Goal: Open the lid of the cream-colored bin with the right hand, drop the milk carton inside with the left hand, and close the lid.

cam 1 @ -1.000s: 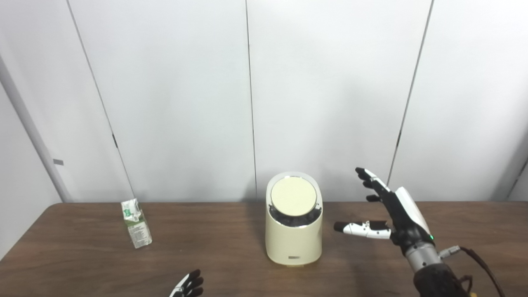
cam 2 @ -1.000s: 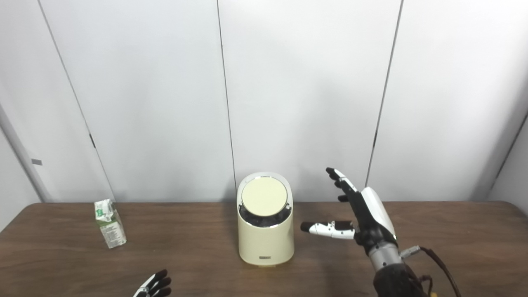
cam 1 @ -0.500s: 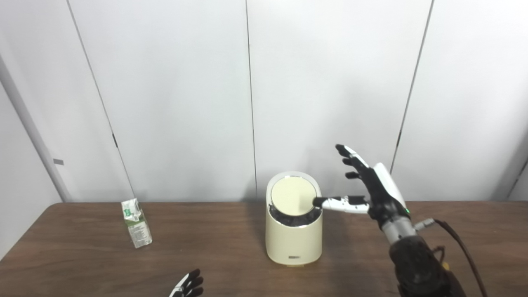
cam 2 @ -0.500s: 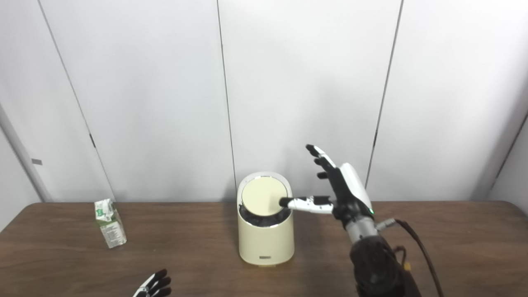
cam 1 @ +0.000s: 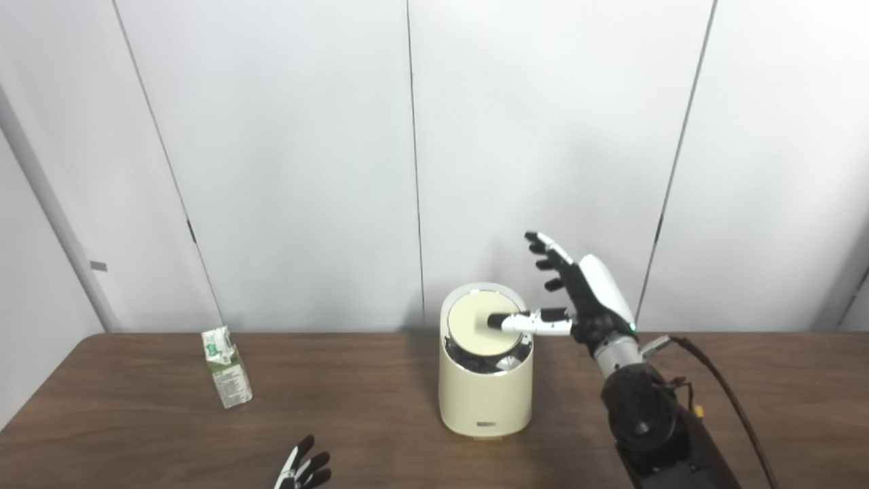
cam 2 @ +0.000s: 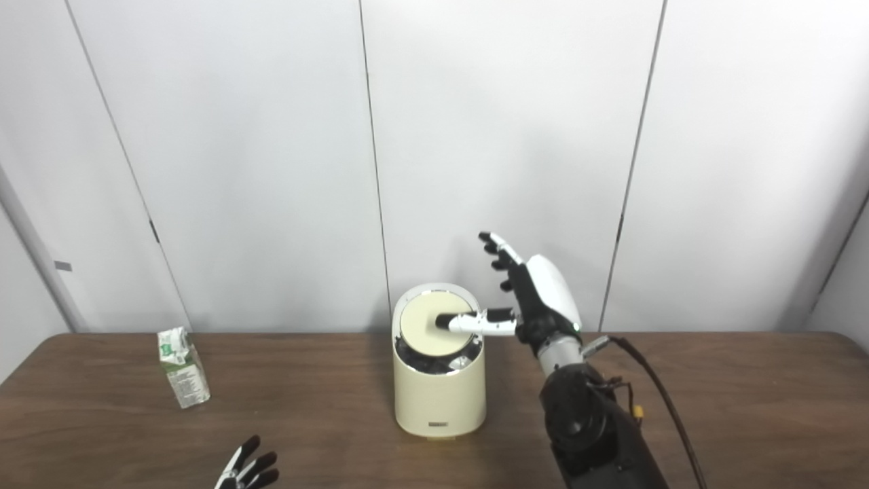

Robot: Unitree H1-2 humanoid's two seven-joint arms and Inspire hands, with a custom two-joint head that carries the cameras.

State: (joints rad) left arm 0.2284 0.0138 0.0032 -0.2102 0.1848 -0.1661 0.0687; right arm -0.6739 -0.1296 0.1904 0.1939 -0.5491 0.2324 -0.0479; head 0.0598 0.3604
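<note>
The cream-colored bin [cam 1: 483, 401] stands mid-table, its round lid [cam 1: 475, 324] tilted toward me and shut. My right hand [cam 1: 584, 295] is open beside the bin's upper right; its thumb stretches left over the lid, tip near the lid's middle, while the other fingers point up and away. The green and white milk carton [cam 1: 226, 367] stands upright at the table's left, far from both hands. Only the fingertips of my left hand [cam 1: 303, 468] show at the bottom edge, spread apart and holding nothing.
The brown wooden table [cam 1: 353, 421] runs the full width, its back edge against white wall panels [cam 1: 299, 156]. A black cable [cam 1: 719, 380] trails from my right wrist over the table's right part.
My right hand has risen and swung left from beside the bin until its thumb reaches over the lid. The left hand's fingertips have shifted slightly and spread. Bin and carton have not moved.
</note>
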